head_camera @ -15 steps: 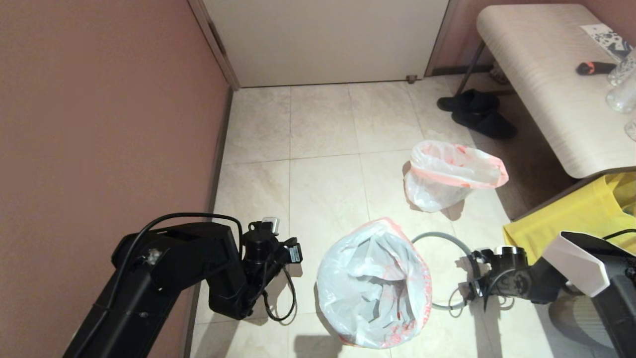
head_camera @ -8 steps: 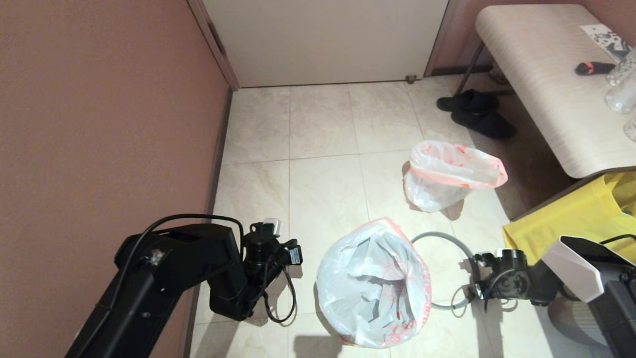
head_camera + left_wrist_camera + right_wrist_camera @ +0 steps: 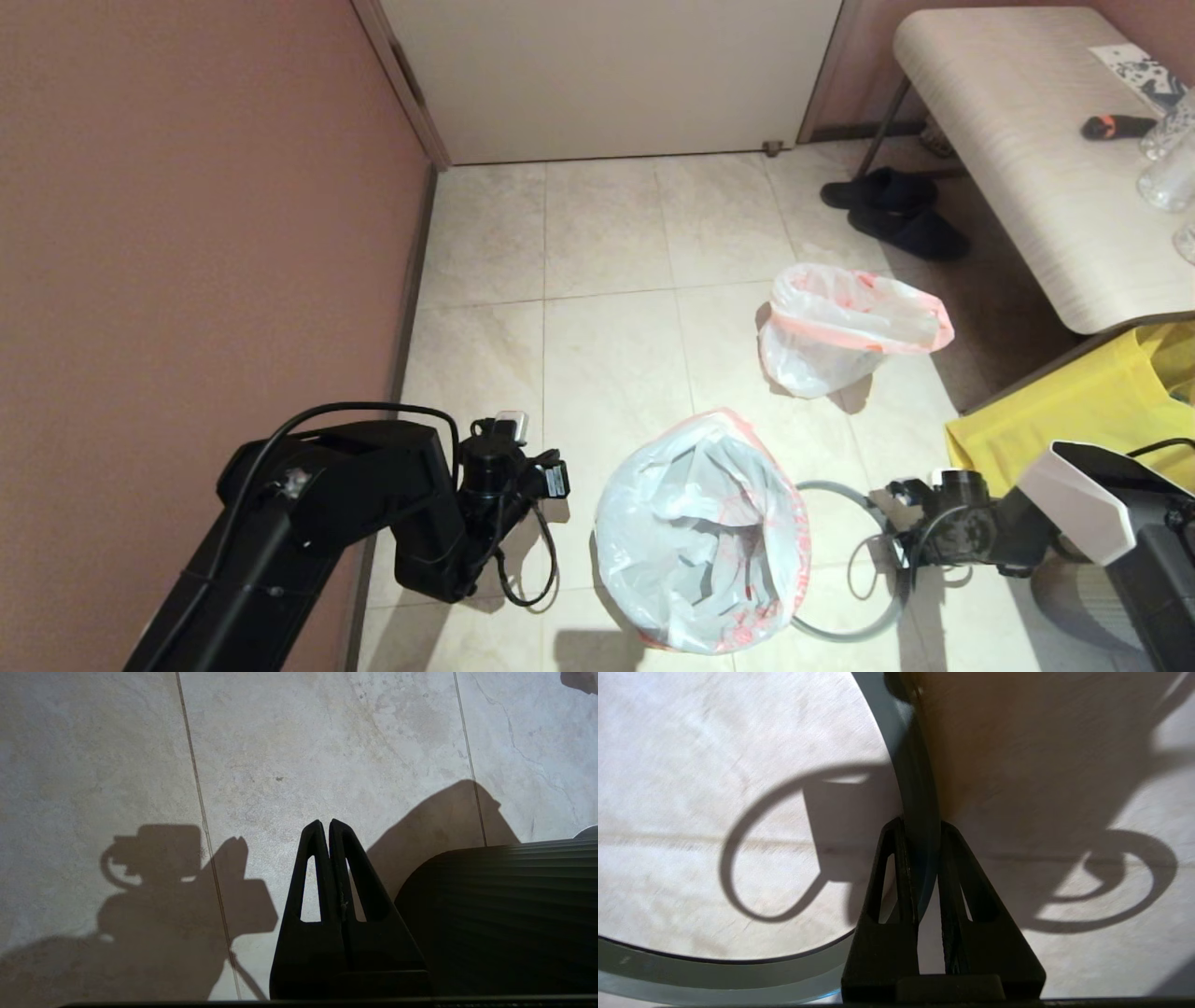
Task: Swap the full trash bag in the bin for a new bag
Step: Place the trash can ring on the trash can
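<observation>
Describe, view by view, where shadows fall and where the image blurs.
Head view: the bin casts a dark patch toward the viewer. Left wrist view: sharp arm shadow on tile beside the shut left claw. Right wrist view: cable-loop shadows, smeared floor texture, right claw clamping the grey ring.

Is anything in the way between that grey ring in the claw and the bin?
Nothing visible does. The right claw grips the grey ring right beside the bin, whose top the new bag already covers; only bare floor lies between them.
</observation>
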You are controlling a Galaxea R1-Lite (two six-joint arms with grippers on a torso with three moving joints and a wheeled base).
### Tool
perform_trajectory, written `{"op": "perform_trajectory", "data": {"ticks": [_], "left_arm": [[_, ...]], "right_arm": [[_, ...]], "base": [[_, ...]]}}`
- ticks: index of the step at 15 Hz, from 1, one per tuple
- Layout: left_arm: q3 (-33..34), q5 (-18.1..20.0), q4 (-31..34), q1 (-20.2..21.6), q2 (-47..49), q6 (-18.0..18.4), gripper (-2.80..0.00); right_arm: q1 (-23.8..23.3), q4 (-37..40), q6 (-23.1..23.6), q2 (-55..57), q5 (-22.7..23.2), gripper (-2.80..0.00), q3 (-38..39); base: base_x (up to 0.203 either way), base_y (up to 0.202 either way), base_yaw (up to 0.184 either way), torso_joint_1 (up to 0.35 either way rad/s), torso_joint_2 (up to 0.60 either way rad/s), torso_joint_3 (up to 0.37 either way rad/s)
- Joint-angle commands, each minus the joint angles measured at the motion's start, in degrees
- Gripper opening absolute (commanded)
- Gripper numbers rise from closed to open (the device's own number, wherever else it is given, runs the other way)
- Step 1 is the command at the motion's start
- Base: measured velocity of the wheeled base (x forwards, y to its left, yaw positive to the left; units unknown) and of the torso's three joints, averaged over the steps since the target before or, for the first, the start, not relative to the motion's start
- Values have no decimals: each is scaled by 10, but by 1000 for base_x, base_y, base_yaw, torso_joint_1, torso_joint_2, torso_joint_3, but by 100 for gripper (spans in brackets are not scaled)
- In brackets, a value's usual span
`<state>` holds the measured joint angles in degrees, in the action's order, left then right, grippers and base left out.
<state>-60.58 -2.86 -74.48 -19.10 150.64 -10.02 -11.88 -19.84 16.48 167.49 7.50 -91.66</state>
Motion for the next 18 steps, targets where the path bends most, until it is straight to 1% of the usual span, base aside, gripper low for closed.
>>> {"op": "perform_trajectory", "data": {"ticks": [1, 6, 11, 13, 15, 17, 18], "left_arm": [[0, 0, -4, 1, 0, -1, -280], [-3, 0, -4, 1, 0, -1, -280], [-3, 0, -5, 2, 0, -1, -280], [-3, 0, -6, 2, 0, -1, -280], [-3, -1, -6, 1, 0, -1, -280], [-6, -10, -6, 1, 0, -1, -280], [-11, -12, -6, 1, 1, -1, -280]], "right_arm": [[-1, -2, 5, -62, 0, -280, 40], [2, -6, 10, -212, 0, -280, 154], [1, -48, 8, -368, -3, -280, 253], [-9, -82, 9, -409, -9, -280, 271], [-15, -92, 10, -453, -12, -280, 276], [-18, -94, 10, -496, -28, -280, 278], [-19, -98, 12, -510, -46, -280, 277]], "base": [[0, 0, 0, 0, 0, 0], [0, 0, 0, 0, 0, 0], [0, 0, 0, 0, 0, 0], [0, 0, 0, 0, 0, 0], [0, 0, 0, 0, 0, 0], [0, 0, 0, 0, 0, 0], [0, 0, 0, 0, 0, 0]]}}
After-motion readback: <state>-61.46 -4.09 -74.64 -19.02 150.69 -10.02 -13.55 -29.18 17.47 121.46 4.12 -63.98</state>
